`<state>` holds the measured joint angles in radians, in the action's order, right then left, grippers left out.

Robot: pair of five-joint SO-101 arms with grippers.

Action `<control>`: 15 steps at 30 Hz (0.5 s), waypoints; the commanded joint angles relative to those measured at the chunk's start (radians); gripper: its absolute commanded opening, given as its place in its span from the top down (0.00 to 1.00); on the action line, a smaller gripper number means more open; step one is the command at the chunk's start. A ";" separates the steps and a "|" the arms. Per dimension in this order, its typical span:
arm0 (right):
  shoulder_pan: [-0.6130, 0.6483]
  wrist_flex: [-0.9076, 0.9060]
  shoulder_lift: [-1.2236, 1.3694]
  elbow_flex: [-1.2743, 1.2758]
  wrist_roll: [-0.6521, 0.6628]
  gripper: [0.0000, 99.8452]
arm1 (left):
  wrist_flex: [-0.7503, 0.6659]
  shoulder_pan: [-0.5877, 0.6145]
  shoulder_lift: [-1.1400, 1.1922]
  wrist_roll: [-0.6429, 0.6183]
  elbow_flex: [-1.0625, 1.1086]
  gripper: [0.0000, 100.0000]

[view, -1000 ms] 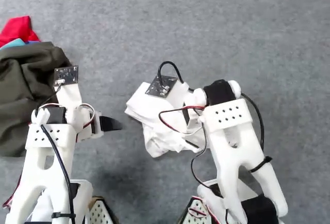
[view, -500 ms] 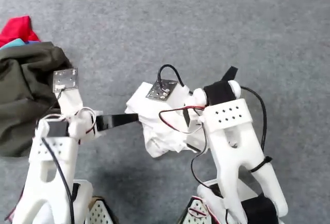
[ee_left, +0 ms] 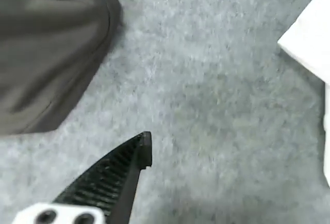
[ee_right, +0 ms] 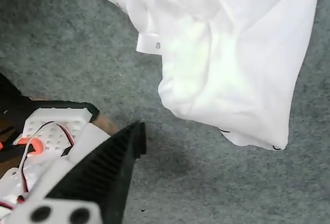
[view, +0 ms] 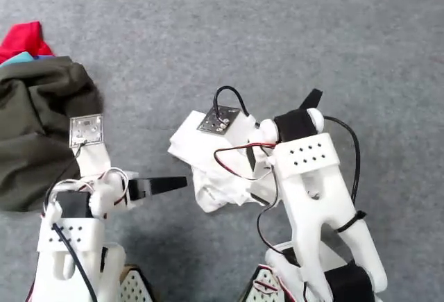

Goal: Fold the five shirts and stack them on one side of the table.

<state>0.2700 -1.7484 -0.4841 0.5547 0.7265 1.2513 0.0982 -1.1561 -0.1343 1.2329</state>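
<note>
Left arm has pulled back toward the near edge since 0.5 s ago; right arm unchanged.
Left gripper [view: 132,160] spread, its black finger [ee_left: 118,170] over the grey felt table [view: 361,52], holding nothing. Right gripper [view: 246,118] spread too, above the one crumpled white shirt [view: 208,177] at centre. One dark olive shirt [view: 31,128] runs off the left edge, one red garment [view: 21,38] behind it. Grey felt runs far and right.

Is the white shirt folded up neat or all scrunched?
Scrunched: the white shirt lies bunched in wrinkly lumps, not flat.
</note>
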 commanded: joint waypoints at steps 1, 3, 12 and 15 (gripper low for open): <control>0.009 -0.014 -0.004 -0.016 -0.012 0.11 | 0.048 -0.007 0.071 0.000 -0.113 0.11; 0.012 -0.015 -0.002 -0.016 -0.012 0.12 | 0.080 -0.007 0.150 0.000 -0.160 0.12; 0.009 -0.011 0.199 0.047 -0.006 0.27 | 0.278 -0.005 0.660 0.000 -0.483 0.28; 0.006 0.018 0.346 0.016 -0.005 0.37 | 0.356 -0.005 0.835 0.000 -0.584 0.32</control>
<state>0.2700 -1.7515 -0.2417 0.6007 0.7265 1.5428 0.0982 -0.4687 -0.1343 0.7710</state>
